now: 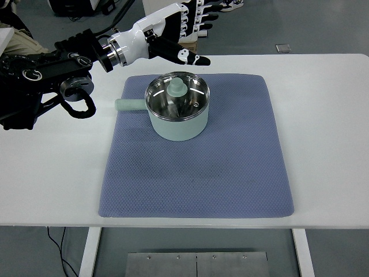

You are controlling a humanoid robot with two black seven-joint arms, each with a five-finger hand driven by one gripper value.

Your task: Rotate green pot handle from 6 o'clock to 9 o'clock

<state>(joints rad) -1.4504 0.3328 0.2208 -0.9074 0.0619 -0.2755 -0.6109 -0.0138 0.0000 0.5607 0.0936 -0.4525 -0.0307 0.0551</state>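
A pale green pot (177, 127) with a glass lid and a green knob (176, 87) stands on the upper part of the blue mat (230, 167). Its handle (128, 104) points to the picture's left, toward 9 o'clock. My left hand (176, 32), white with black fingers, hovers above and behind the pot with its fingers stretched out and holding nothing. The thumb tip (199, 59) is a little above the pot's far rim, apart from it. My right arm does not show.
The mat lies on a white table (328, 127) whose front edge runs along the bottom. My black left arm (40, 81) crosses the table's upper left corner. Floor and a small grey square (282, 48) show behind the table.
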